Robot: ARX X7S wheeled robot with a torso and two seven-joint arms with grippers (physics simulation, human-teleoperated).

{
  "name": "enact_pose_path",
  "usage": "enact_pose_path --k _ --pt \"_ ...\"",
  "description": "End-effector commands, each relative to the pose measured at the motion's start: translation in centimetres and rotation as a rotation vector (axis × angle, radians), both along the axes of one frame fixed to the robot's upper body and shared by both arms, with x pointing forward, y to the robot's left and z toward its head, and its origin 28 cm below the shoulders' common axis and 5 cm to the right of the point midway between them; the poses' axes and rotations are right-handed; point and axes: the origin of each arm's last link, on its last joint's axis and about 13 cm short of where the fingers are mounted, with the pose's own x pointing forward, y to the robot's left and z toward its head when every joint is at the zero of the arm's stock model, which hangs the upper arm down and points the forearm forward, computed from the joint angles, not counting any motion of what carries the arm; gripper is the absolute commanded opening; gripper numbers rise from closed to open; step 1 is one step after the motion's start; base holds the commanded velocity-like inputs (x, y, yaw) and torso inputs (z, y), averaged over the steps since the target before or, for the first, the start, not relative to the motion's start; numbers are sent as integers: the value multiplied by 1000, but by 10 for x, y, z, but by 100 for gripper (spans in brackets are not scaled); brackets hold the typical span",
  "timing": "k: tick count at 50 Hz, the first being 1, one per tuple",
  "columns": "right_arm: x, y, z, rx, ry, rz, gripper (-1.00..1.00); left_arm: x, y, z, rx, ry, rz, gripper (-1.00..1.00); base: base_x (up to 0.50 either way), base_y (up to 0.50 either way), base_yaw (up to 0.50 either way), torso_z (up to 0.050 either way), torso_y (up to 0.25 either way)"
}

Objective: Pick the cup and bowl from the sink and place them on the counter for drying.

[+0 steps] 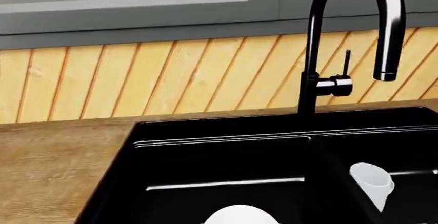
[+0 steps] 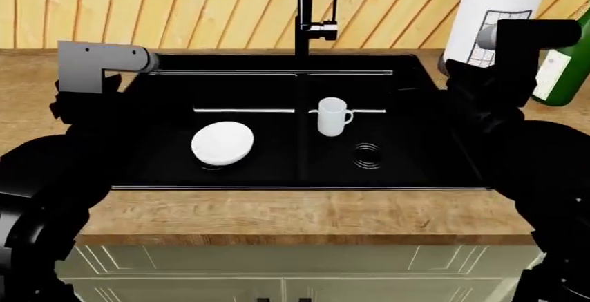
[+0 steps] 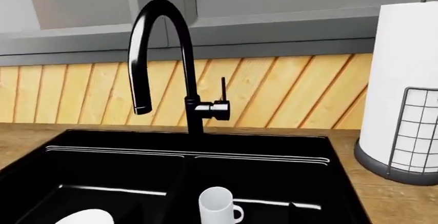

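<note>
The white bowl [image 2: 222, 143] lies in the left basin of the black sink [image 2: 276, 181]; its rim shows at the edge of the left wrist view [image 1: 239, 216]. The white cup [image 2: 332, 117] stands upright in the right basin, handle to the right, and also shows in the right wrist view [image 3: 219, 207] and the left wrist view [image 1: 373, 183]. My left arm [image 2: 101, 60] hangs over the sink's left rim, apart from the bowl. My right arm [image 2: 521, 36] hangs over the right rim, apart from the cup. Neither gripper's fingers can be made out against the black.
The tall black faucet [image 2: 302, 12] rises behind the divider between the basins. A white paper-towel roll in a wire holder [image 2: 498, 12] and a green bottle [image 2: 562, 67] stand at the back right. The wood counter [image 2: 305, 215] runs along the front and both sides.
</note>
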Motion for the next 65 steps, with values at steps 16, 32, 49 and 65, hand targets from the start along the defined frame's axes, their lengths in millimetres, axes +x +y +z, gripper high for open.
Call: enact_pose_path --k 16,32,49,65 --pt "-6 -6 -20 -15 58 -21 100 -2 12 -5 13 50 8 100 500 0 0 0 0" --pt "-10 -10 -22 -34 47 -62 100 -3 14 -4 13 54 -6 100 496 0 0 0 1" --pt "-10 -5 -26 -59 86 -25 100 1 12 -9 12 63 -16 100 171 0 0 0 1" --pt "4 16 -51 -89 282 121 100 1 11 -26 5 98 -15 100 29 0 0 0 0"
